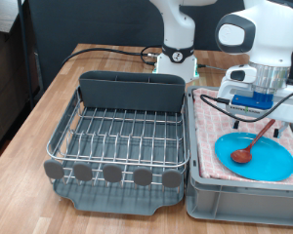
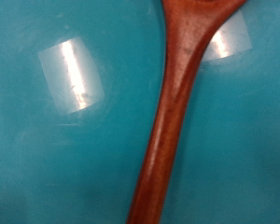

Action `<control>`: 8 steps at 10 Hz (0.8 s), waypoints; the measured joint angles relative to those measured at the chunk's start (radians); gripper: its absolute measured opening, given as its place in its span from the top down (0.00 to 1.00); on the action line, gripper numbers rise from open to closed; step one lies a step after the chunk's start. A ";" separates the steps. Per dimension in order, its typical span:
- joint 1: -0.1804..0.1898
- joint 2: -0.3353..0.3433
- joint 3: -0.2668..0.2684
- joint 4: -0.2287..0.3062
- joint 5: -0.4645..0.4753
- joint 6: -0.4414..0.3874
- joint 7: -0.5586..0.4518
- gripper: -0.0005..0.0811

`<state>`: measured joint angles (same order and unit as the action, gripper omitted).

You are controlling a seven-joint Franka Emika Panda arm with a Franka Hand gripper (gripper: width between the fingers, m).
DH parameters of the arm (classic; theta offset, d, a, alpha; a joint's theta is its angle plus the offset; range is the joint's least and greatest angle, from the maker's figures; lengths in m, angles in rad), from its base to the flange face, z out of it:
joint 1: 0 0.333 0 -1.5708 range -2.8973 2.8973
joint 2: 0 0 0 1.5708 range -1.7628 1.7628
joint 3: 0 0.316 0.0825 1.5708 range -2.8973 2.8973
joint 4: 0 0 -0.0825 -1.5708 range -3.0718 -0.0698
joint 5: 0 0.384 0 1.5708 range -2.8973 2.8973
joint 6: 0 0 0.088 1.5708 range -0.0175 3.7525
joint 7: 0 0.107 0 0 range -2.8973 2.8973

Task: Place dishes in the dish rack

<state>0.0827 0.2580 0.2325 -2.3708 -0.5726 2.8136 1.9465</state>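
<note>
A light-blue plate lies on the pink checkered cloth in the grey bin at the exterior view's right. A dark-brown wooden spoon rests with its bowl on the plate and its handle slanting up towards my gripper, which hangs just above the plate's far rim. The wrist view shows the spoon handle very close over the blue plate; no fingers show there. The silver wire dish rack with its grey caddy holds no dishes. The white cup is out of view.
The grey bin with the pink cloth stands against the rack's right side. A row of grey discs lines the rack's front edge. The robot base stands behind the rack on the wooden table.
</note>
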 joint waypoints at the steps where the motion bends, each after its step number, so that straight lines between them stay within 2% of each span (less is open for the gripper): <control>1: 0.006 0.013 -0.008 0.009 -0.008 0.001 0.010 0.01; 5: 0.011 0.050 -0.013 0.035 -0.008 0.000 0.041 0.01; 8: 0.028 0.065 -0.024 0.041 -0.013 0.000 0.082 0.01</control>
<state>0.1110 0.3230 0.2083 -2.3293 -0.5857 2.8137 2.0288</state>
